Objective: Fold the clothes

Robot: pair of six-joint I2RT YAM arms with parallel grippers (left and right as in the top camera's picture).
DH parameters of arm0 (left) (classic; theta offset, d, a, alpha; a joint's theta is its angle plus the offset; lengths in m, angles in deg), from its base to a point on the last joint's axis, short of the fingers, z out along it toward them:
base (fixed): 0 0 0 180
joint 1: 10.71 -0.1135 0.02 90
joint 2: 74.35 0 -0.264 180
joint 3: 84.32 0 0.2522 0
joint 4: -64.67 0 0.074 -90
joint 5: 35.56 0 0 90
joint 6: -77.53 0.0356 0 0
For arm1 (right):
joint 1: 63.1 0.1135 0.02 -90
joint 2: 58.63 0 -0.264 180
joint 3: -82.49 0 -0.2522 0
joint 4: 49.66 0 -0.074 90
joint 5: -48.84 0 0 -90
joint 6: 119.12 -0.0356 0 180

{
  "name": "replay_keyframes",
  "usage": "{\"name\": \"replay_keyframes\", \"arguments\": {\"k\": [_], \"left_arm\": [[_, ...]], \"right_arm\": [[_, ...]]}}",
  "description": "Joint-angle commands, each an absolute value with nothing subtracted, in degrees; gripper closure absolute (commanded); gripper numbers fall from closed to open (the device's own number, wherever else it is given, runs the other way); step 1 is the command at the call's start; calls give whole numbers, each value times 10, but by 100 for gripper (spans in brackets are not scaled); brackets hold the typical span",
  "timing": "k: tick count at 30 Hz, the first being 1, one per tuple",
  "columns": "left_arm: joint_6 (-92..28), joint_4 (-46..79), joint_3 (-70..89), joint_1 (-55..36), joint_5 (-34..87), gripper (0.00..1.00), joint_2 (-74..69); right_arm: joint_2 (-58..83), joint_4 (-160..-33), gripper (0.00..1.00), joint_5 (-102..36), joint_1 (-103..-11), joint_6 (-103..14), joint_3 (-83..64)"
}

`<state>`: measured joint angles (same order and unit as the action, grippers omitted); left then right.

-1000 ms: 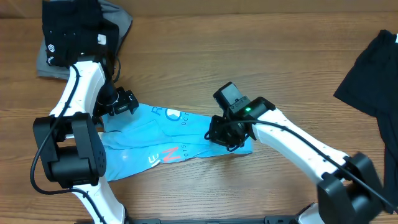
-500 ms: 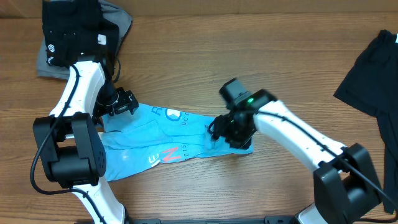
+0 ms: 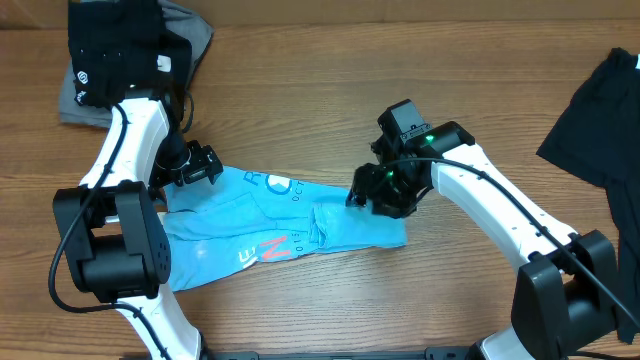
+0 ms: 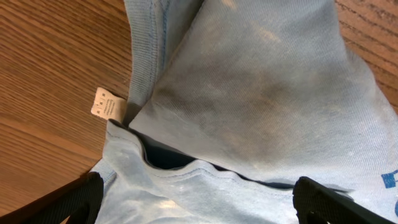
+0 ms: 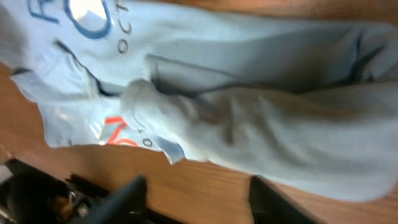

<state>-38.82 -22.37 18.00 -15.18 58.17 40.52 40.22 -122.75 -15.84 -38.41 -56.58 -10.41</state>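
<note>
Four garments lie on the counter: one light blue T-shirt at the centre, a black garment piled on a grey garment at upper left, and a second black garment at the right edge. There are two pincers. Since the earlier frame the right pincer has moved up and rightward off the shirt's right end, leaving a bunched ridge mid-shirt; its fingers stand partly apart, holding nothing. The left pincer has stayed wide open over the collar, near the tag. The shirt's long axis runs left to right, collar leftward
</note>
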Motion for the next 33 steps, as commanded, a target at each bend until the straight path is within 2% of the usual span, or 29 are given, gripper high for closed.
{"name": "replay_keyframes", "arguments": {"k": [1,3,6,14,18,21,23,25,33], "left_arm": [[-377,-221,186,-148,589,0,392],[-377,-222,186,-148,589,0,392],[-377,-226,186,-147,589,0,392],[-377,-226,186,-148,589,0,392],[-377,-227,186,-148,589,0,392],[-377,-228,185,-147,589,0,392],[-377,-229,185,-147,589,0,392],[-377,-230,184,-148,589,0,392],[-377,-230,184,-148,589,0,392]], "right_arm": [[392,-1200,75,-142,-383,-557,-99],[396,-1176,83,-111,-383,-557,-113],[406,-1157,87,-86,-383,-557,-132],[463,-1084,89,14,-383,-557,-187],[491,-1050,88,20,-385,-561,-197],[509,-1026,80,18,-395,-573,-197],[520,-1010,78,18,-405,-577,-197],[525,-1003,83,18,-417,-578,-197],[518,-1044,89,38,-427,-538,-178]]}}
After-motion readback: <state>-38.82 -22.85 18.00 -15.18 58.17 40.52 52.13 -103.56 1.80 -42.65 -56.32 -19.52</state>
